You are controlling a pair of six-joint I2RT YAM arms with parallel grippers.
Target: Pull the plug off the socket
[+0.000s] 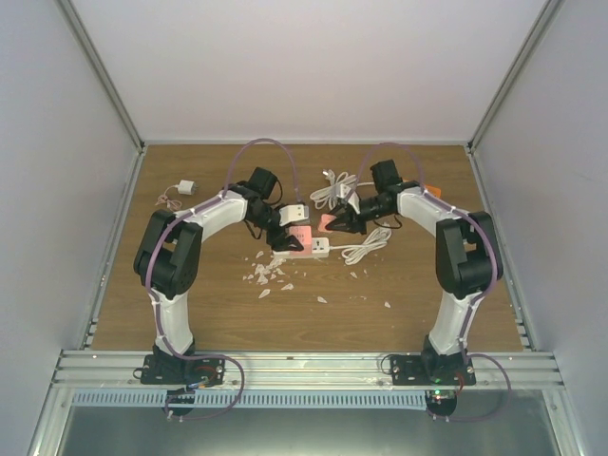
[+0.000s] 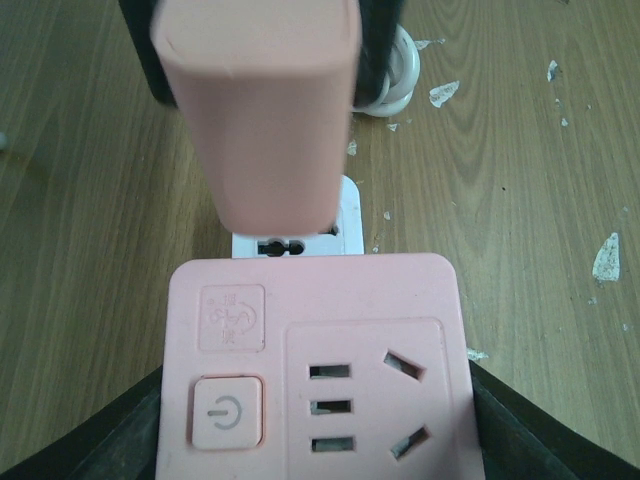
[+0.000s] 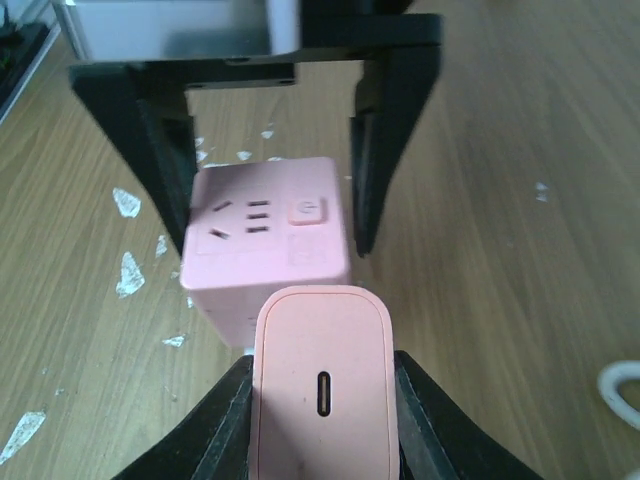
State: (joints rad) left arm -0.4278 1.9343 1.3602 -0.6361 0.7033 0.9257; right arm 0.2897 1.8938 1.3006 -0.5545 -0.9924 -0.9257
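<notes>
**A:** Mid-worktop (image 1: 427, 285), we have the left gripper (image 3: 272, 195) opening around the pink socket (image 2: 320, 370), one finger on each side.

**B:** Agreed. Right gripper (image 3: 322, 425) is clamped on the pink plug (image 2: 265, 110).

**A:** We see a gap between plug and socket. The white power strip (image 2: 345, 225) shows through it.

**B:** So the plug is just beside the socket, not touching. White chips (image 3: 128, 275) lie scattered on the wood.
</notes>
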